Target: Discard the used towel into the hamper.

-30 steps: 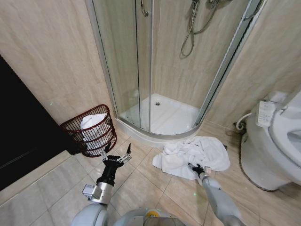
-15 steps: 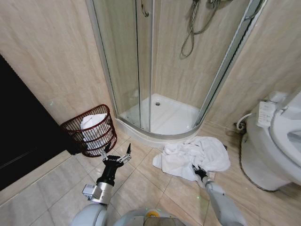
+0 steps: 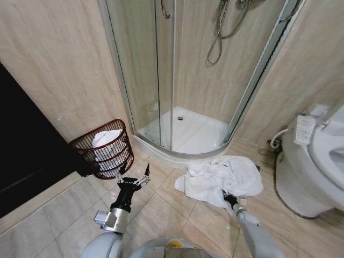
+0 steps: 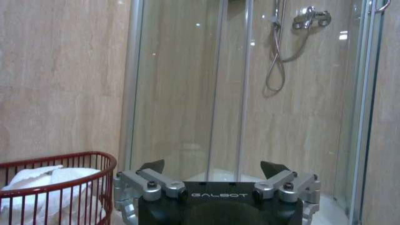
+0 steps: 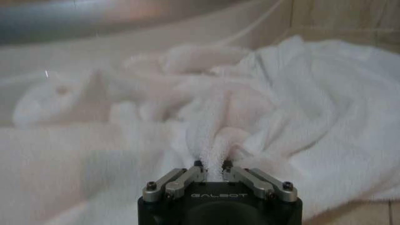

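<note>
Two arms are in my head camera. My right gripper (image 3: 230,199) sits low at the near edge of the white towel (image 3: 217,180), which lies crumpled on the tiled floor (image 3: 161,215) in front of the shower enclosure (image 3: 183,129) and beside the toilet (image 3: 317,161). On my right wrist feed the right gripper (image 5: 211,165) has its fingers drawn nearly together, pinching a raised fold of the towel (image 5: 262,108) between the tips; the rest of the cloth spreads on the floor beyond it.

My left gripper (image 3: 132,173) is held up above the floor, pointing toward the shower enclosure, with the hamper (image 3: 103,150) just to its left. Its fingers stand wide apart with nothing between them, as the left wrist feed confirms for the left gripper (image 4: 212,168).

I note the hamper stands against the beige tiled wall (image 3: 59,70), left of the shower door, well apart from the floor towel. White cloth (image 3: 105,141) already lies inside it, visible through the wire sides and above the hamper rim (image 4: 62,180).
</note>
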### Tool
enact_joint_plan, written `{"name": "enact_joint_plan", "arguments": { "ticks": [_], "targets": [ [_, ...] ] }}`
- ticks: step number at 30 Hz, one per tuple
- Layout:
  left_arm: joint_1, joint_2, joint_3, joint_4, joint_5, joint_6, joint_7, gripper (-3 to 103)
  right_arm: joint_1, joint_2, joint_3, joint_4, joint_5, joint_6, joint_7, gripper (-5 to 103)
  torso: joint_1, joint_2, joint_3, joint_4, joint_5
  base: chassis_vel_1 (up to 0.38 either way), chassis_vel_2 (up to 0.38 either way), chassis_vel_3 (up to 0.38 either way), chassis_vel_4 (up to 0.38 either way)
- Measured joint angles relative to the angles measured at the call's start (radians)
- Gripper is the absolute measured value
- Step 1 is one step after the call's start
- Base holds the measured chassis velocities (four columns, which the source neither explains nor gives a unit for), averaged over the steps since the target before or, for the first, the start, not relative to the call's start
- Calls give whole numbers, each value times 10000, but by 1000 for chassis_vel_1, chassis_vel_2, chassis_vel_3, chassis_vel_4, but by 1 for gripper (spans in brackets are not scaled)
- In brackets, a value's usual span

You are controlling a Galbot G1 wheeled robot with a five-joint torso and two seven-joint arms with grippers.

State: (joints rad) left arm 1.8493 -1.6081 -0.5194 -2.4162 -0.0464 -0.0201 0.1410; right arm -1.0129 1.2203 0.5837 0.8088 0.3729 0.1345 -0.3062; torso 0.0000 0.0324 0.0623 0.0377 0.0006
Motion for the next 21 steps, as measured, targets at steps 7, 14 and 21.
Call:
{"name": "enact_joint_plan", "arguments": {
  "ticks": [7,14,21],
  "targets": [
    [0,0,0,0,0,0,0,100,-678,-101,270,1364,478,347,-60,8,0,0,-1,-1,-4,0,0,0,0],
    [0,-1,0,0,0,0,0,100,-2179,-123,786,3898,362,959,-58,8,0,2,-2,2,-6,0,0,0,0],
    [0,0,0,0,0,0,0,100,-4396,126,2289,7740,-170,1435,-303,8,0,3,-3,-1,-7,0,0,0,0]
  ]
}}
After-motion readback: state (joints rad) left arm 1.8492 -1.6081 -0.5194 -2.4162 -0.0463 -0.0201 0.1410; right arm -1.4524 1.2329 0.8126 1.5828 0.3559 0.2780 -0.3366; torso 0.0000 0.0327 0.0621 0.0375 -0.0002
